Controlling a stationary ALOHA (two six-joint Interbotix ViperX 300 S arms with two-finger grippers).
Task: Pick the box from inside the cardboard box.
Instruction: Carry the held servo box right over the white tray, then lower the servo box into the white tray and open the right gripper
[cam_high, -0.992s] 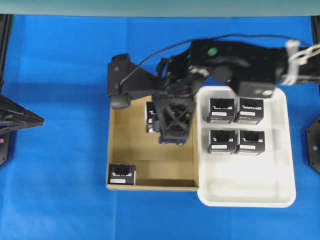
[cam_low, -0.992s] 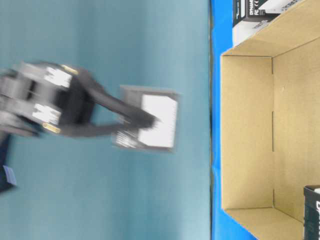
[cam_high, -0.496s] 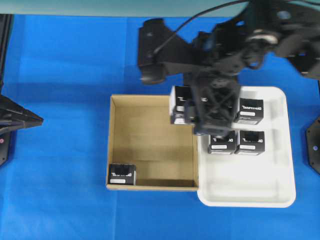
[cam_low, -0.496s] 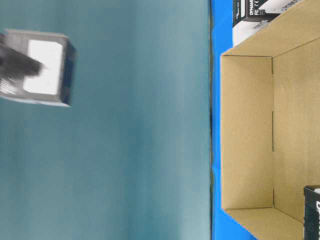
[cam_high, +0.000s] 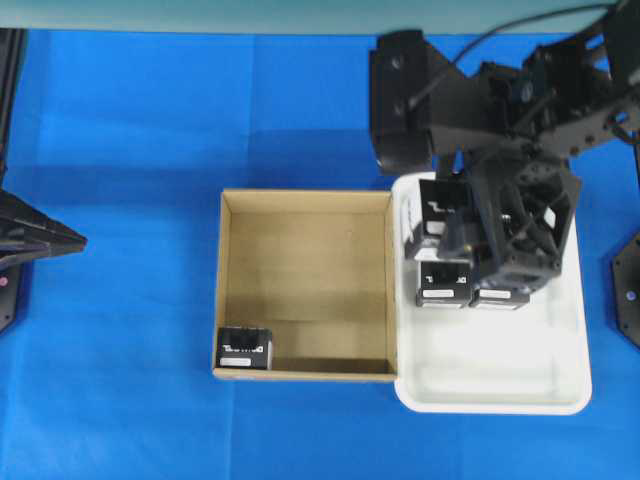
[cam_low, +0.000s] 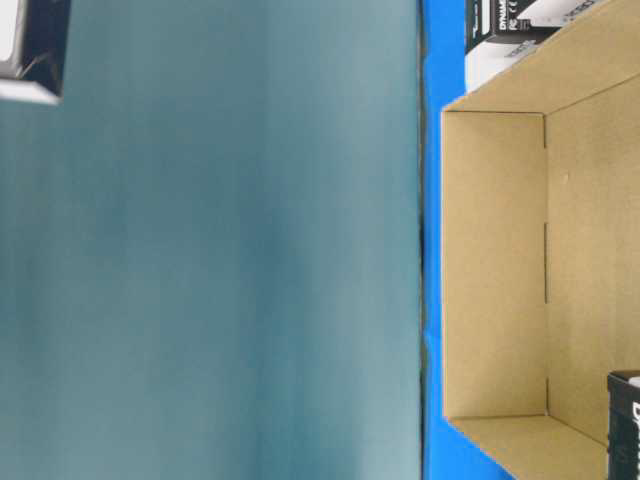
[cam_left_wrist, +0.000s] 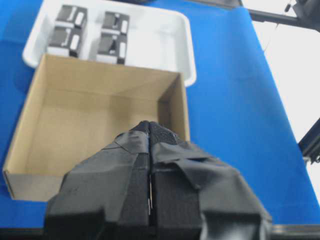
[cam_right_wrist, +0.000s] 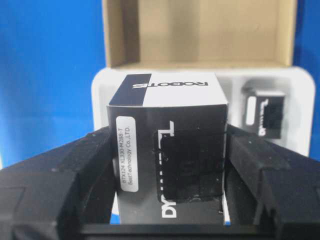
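Note:
My right gripper is shut on a black box with white lettering and hangs above the back left of the white tray. In the right wrist view the box fills the gap between both fingers, its white label facing me. The cardboard box lies left of the tray, and one more black box sits in its front left corner. My left gripper is shut on nothing, hovering off the carton's left side.
Several black boxes stand in the tray's far half; two show under the right arm. The left arm's base sits at the table's left edge. Blue cloth surrounds the carton and tray.
The right gripper has carried the black box up out of the carton's back right and rightward over the tray. The left arm has not moved.

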